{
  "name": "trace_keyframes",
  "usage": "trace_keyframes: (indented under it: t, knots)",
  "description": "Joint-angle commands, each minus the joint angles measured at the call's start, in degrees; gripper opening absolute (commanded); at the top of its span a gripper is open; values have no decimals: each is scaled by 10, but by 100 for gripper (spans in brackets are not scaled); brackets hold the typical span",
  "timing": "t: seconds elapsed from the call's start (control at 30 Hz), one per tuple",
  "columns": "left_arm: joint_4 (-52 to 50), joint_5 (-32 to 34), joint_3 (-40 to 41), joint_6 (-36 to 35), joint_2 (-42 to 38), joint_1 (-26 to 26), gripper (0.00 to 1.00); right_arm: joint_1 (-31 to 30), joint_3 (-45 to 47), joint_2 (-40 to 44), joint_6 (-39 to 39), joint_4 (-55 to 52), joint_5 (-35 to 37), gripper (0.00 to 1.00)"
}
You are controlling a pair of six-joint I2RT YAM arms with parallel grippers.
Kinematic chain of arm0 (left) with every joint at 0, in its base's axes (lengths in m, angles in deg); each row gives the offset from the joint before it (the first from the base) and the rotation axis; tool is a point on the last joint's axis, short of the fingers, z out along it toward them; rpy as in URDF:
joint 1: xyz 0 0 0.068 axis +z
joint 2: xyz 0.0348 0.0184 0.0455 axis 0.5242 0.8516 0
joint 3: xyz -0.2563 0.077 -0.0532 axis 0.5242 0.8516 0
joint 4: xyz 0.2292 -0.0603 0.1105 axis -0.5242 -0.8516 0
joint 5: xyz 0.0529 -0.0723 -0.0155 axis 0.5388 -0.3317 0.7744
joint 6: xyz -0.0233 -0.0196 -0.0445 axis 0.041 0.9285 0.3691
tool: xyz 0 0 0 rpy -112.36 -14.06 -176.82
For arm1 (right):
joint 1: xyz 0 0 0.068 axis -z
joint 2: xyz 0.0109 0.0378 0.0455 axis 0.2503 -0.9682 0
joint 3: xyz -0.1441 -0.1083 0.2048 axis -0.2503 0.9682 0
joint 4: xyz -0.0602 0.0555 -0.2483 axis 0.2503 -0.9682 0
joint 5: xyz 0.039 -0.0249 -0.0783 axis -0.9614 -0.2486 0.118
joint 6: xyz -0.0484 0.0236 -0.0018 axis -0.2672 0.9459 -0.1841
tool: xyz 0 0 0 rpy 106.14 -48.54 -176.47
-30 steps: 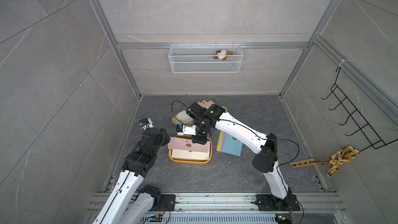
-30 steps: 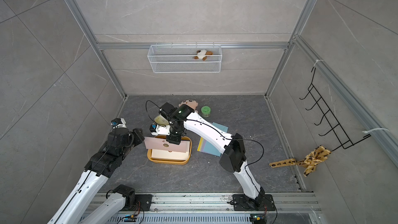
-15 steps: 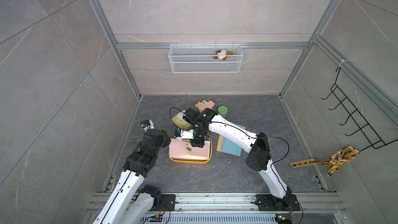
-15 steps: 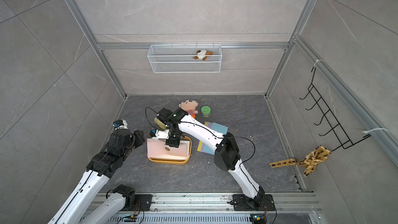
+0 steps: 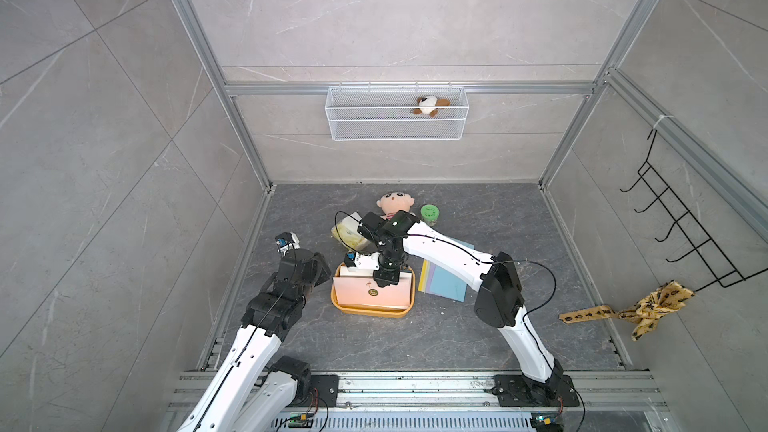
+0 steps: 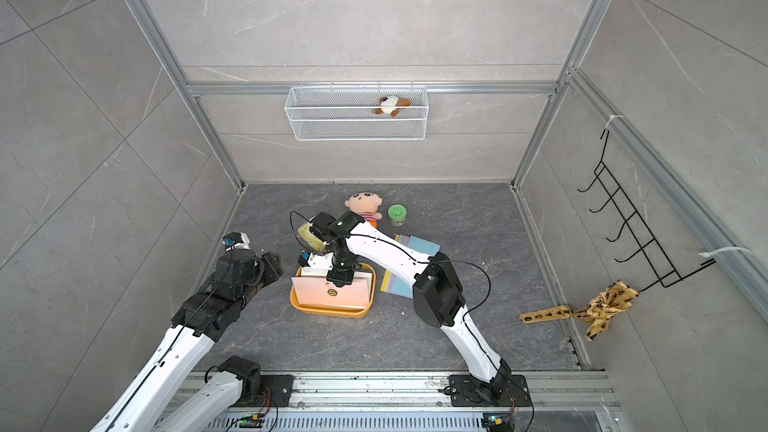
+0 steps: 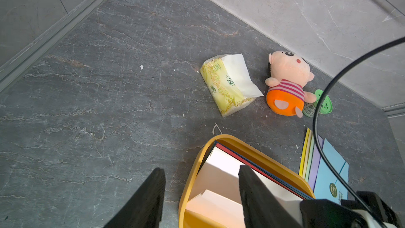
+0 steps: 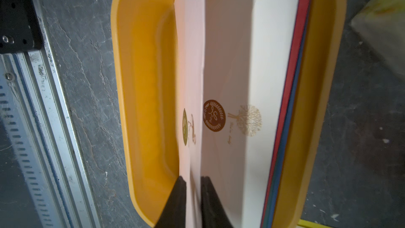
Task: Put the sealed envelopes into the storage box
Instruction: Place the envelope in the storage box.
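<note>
My right hand (image 8: pixel 193 179) straddles the pink paper envelope (image 5: pixel 353 289), which stands in the shallow mustard-yellow plastic storage box (image 5: pixel 365 312). Whether it pinches, I cannot tell. My left hand (image 7: pixel 201 168) gapes empty. The cream, red and navy envelopes (image 8: pixel 241 62) are in. A blue-lilac-yellow stack (image 5: pixel 444 282) waits on the tabletop at the box's three o'clock.

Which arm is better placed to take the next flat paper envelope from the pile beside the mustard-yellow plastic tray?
Right. The right gripper is at the mustard-yellow plastic tray, beside the pile topped by a light blue paper envelope; the open left gripper sits across the tray from that pile.
</note>
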Motion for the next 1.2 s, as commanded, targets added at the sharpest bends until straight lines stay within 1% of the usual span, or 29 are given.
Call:
trace_keyframes:
  t: [0.0,0.07,0.1,0.2,0.27,0.37,0.43,0.57,0.7,0.77,0.83,0.93,1.0,1.07,1.17]
  knots:
    - [19,-7,-2,-14,0,3,59,1,1,17,8,-1,-15,20]
    - [20,-9,-2,-14,2,3,59,3,7,22,9,-1,-23,18]
    - [21,-10,-2,-13,3,3,59,4,11,26,8,-1,-26,14]
    - [24,-12,-1,-13,6,3,59,9,31,37,9,7,-38,6]
    - [25,-14,0,-13,7,2,59,13,42,45,12,18,-43,4]
    - [26,-15,1,-14,7,3,59,21,51,55,19,27,-65,2]
    - [26,-16,2,-14,6,2,59,27,58,59,21,33,-71,3]
    - [27,-17,3,-16,5,3,59,28,66,55,20,33,-67,9]
    - [29,-21,3,-16,7,2,60,28,66,49,26,31,-67,27]
    - [30,-23,3,-16,8,2,61,29,66,55,30,36,-59,33]
    - [32,-26,-1,-16,10,3,62,31,65,67,40,45,-50,36]
    - [36,-36,-10,-19,15,2,62,45,82,104,75,80,-47,37]
    - [43,-48,-15,-23,23,3,62,62,120,145,117,127,-39,39]
    - [49,-62,-23,-29,40,3,62,86,179,198,168,190,-29,39]
    - [62,-99,-33,-33,73,2,60,125,320,311,251,312,2,40]
